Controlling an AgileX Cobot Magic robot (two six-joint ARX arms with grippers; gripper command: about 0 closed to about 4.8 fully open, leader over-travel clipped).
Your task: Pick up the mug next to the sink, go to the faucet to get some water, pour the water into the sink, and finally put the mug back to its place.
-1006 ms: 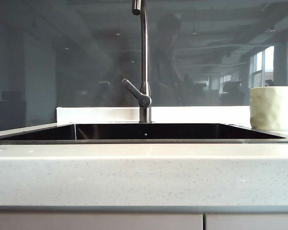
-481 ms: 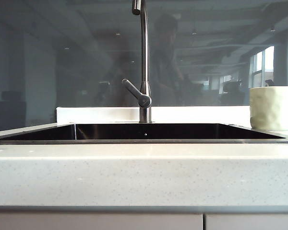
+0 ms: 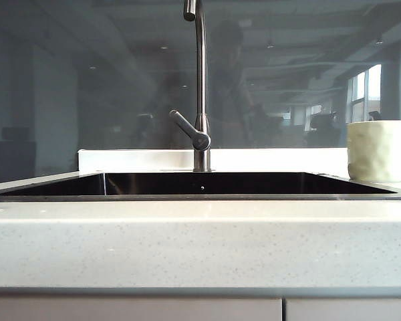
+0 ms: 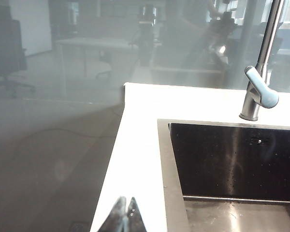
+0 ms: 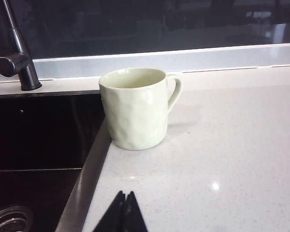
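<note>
The cream dimpled mug [image 3: 378,150] stands upright on the countertop at the right end of the sink [image 3: 200,195], empty inside, with its loop handle [image 5: 175,92] turned away from the basin. The steel gooseneck faucet [image 3: 200,87] rises behind the middle of the black sink, lever slanted to the left. My right gripper [image 5: 125,194] is shut with nothing in it, over the counter some way short of the mug [image 5: 135,107]. My left gripper [image 4: 126,199] is shut and empty too, over the counter by the sink's [image 4: 165,159] other end. Neither arm appears in the exterior view.
A glossy dark glass splashback [image 3: 87,80] stands behind the counter, with a low white upstand [image 3: 134,159] at its foot. The drain [image 5: 7,217] lies in the sink floor. The pale speckled counter front [image 3: 200,247] fills the near side, cabinet fronts below.
In the exterior view the mug, faucet and sink stay where they were; only a reflection in the glass behind the faucet has shifted.
</note>
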